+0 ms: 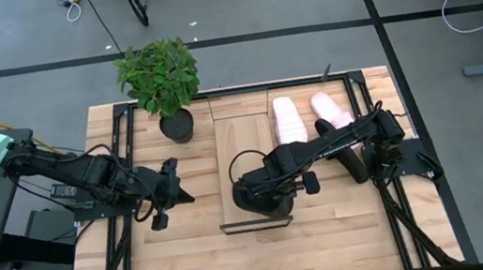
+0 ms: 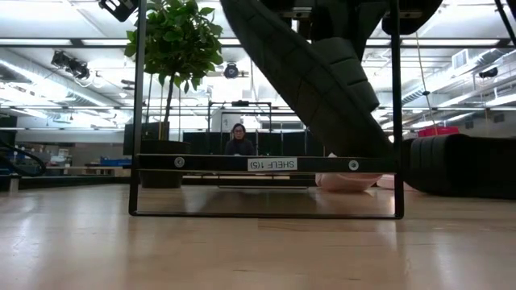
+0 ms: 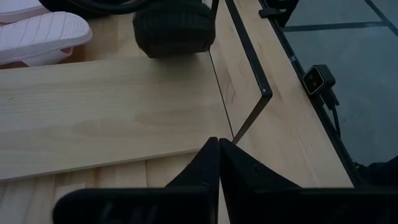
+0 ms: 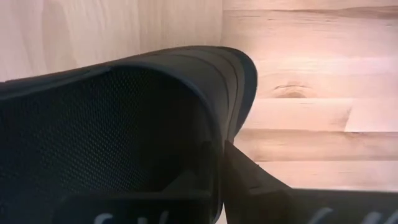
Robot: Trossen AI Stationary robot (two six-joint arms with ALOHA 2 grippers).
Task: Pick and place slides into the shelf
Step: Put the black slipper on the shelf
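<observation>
High view: right gripper clenched on a black slide over the shelf; lower it level before releasing. Left gripper closed, empty.

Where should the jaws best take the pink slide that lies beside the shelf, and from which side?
Probably from straight above, with the jaws across the narrow width of the pink slide at mid-length: it lies flat, lengthwise along the shelf, and both its long edges look free.
</observation>
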